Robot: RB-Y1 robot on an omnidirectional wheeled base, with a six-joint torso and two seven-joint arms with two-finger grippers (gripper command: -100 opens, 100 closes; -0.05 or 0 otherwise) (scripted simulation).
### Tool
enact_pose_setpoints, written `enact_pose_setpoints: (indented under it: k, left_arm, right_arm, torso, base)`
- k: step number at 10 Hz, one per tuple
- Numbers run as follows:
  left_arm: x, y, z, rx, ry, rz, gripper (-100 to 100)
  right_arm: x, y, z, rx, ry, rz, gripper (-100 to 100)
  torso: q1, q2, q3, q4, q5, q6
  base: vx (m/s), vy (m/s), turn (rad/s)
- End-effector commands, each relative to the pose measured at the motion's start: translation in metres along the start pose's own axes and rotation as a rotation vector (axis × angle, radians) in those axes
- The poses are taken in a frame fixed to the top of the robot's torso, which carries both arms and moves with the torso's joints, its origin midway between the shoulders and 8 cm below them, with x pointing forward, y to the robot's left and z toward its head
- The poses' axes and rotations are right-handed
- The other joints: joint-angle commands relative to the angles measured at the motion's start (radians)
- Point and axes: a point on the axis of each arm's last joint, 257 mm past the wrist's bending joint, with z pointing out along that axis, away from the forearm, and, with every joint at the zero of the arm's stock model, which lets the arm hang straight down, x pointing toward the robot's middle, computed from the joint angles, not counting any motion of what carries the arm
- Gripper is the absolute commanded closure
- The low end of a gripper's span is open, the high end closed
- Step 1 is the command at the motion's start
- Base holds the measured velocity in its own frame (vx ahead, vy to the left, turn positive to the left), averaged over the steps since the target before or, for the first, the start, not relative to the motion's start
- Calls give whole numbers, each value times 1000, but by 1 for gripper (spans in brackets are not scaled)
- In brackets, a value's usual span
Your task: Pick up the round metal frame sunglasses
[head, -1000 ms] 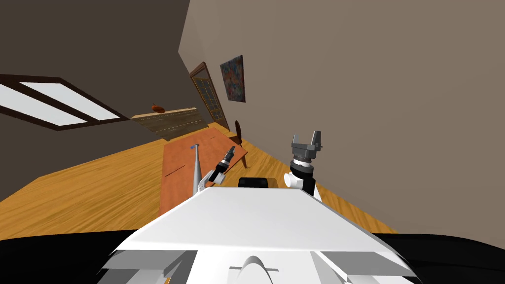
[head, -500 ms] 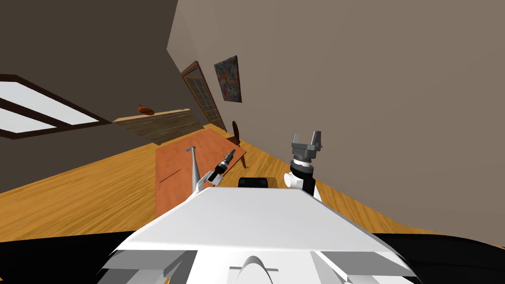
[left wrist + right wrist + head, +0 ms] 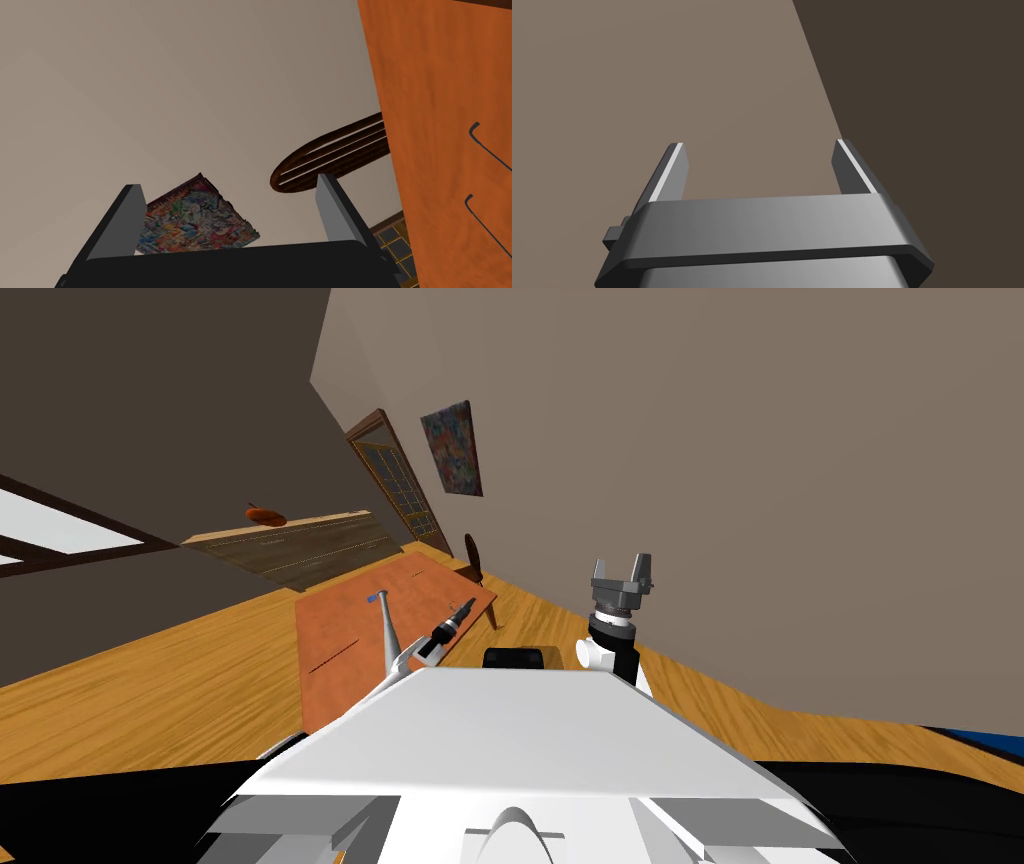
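The left gripper (image 3: 468, 604) reaches out low over the orange table (image 3: 340, 623) near its right edge. Its fingers (image 3: 332, 205) are spread wide with nothing between them. In the left wrist view, two thin dark hooked wires lie on the tabletop, apparently the arms of the sunglasses (image 3: 487, 149). They sit off to one side of that gripper, clear of its fingers, and the lenses cannot be made out. A dark brown chair (image 3: 472, 558) stands at the table's far right edge. A grey bat (image 3: 388, 628) lies along the table's middle. The right gripper (image 3: 622, 563) is held up to the right of the table, fingers parted and empty.
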Motion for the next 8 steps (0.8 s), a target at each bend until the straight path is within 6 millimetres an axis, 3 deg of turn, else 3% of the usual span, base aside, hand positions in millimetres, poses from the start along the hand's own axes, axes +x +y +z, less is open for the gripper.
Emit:
enact_pose_setpoints:
  k: [1,6,8]
  left_arm:
    - [4,21,-4,-45,32,33,-100]
    - [3,74,-25,-157,83,90,-100]
    - [-1,104,-41,-221,127,143,-100]
  right_arm:
    - [0,0,0,0,0,0,0]
    - [0,0,0,0,0,0,0]
    - [0,0,0,0,0,0,0]
  torso:
    - [0,0,0,0,0,0]
    - [0,-1,0,0,0,0]
    - [-1,-1,0,0,0,0]
  base:
    - [-19,29,-153]
    - [-13,28,-115]
    - [-15,33,-185]
